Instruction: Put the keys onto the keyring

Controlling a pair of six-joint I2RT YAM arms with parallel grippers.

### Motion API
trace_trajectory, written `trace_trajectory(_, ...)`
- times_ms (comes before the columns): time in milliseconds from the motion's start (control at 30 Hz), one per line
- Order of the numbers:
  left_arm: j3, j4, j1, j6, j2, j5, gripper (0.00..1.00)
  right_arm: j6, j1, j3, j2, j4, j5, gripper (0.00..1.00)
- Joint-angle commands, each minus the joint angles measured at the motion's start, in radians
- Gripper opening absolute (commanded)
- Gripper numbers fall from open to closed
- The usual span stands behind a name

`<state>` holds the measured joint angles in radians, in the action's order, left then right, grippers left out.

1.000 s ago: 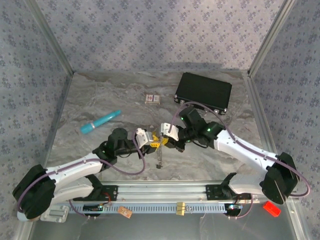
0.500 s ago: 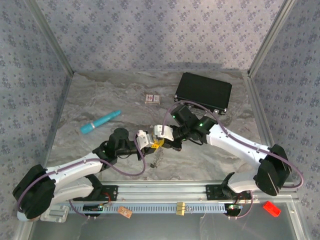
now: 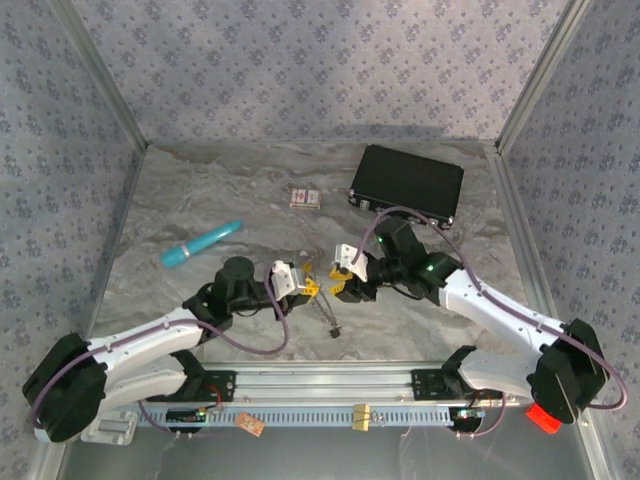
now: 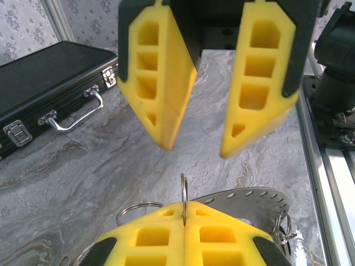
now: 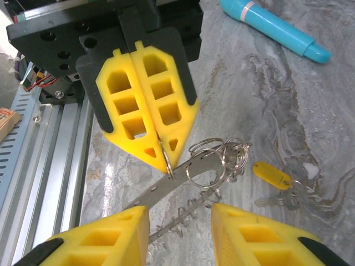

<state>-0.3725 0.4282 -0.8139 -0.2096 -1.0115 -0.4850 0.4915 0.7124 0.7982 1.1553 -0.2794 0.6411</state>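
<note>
The left pincer (image 5: 161, 151) is pressed fully together, its two yellow fingertips clamped on a thin wire loop that belongs to the keyring (image 5: 150, 194). From that pinch the keyring's flat silvery band with its row of small holes and toothed edge slants away below the left pincer's tips, and several smaller wire rings bunch along it. Facing it tip to tip, the right pincer (image 4: 194, 149) has its fingers clearly apart and nothing between them; the pinched loop stands just short of that gap, touching neither finger. In the right wrist view, the band and ring cluster lie between the two pincers, just beyond the right pincer's spread fingertips. The keys (image 5: 274, 188) sit just to the side of the ring cluster, away from the left pincer's tips: one with a bright yellow head, and one or two duller ones just past it that seem to rest on the marbled surface (image 5: 310, 111); whether they are linked to the rings I cannot tell. A teal pen-like stick (image 5: 277, 27) lies well apart from both pincers, beyond the left one. A black case (image 4: 50, 72) with metal latches sits behind the right pincer, and a small red-and-white box (image 3: 305, 197) lies farther out from both pincers.
</note>
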Motion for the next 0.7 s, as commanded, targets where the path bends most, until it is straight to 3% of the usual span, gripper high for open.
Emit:
trace_trajectory(0, 0.009, 0.062, -0.015, -0.040, 0.026, -0.015, 0.00, -0.008, 0.032, -0.006, 0.014, 0.041, -0.016, 0.33)
trace_trajectory(400, 0.027, 0.077, -0.031, -0.094, 0.031, -0.026, 0.00, 0.027, 0.068, 0.000, 0.031, 0.058, -0.031, 0.24)
trace_trajectory(667, 0.030, 0.063, -0.039, -0.125, 0.050, -0.013, 0.00, 0.064, 0.060, -0.039, -0.014, 0.029, -0.077, 0.29)
